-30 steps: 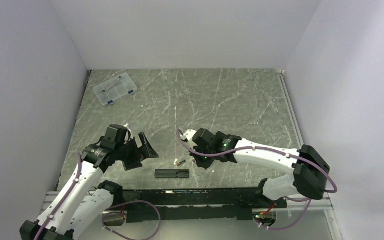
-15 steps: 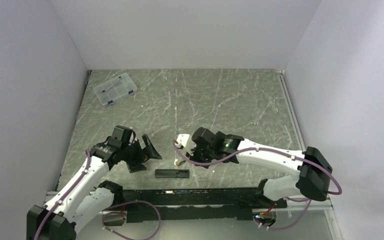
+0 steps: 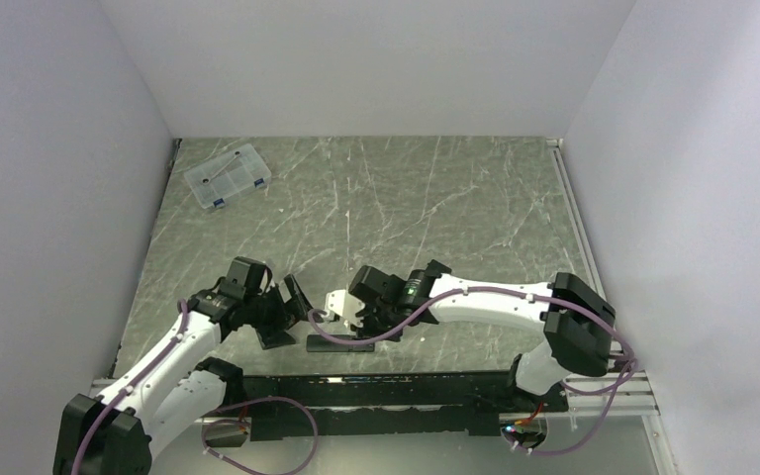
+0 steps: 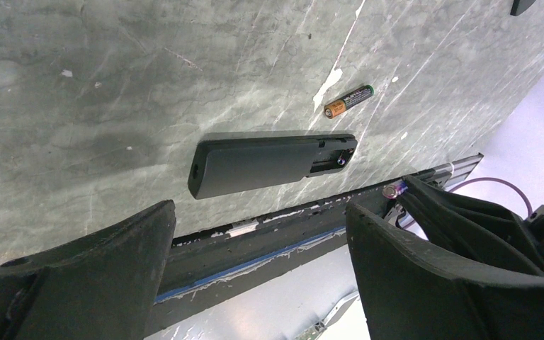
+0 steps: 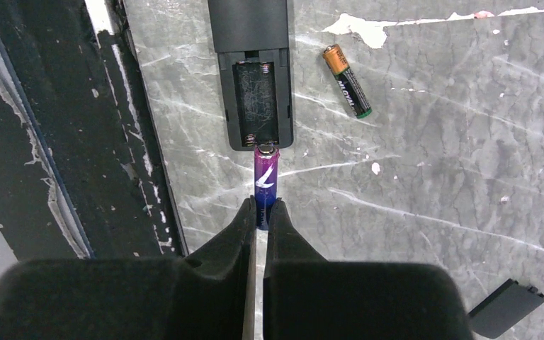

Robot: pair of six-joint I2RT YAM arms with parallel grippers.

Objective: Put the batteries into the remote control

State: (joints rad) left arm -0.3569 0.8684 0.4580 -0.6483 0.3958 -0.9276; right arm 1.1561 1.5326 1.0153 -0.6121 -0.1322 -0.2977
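The black remote control lies flat near the table's front edge, its battery compartment uncovered and empty. My right gripper is shut on the blue-banded battery, whose tip sits at the compartment's open end. The gold-ended battery lies loose on the table beside the remote. From the left wrist I see the remote control and the gold-ended battery beyond it. My left gripper hangs open just left of the remote control, holding nothing.
A small black cover lies on the table to the right of the right gripper. A clear compartment box sits at the far left. The black rail runs along the near edge, close in front of the remote.
My right arm has swung left and down, carrying the blue-banded battery to the remote's open end. The left gripper has moved right, closer to the remote, still open.
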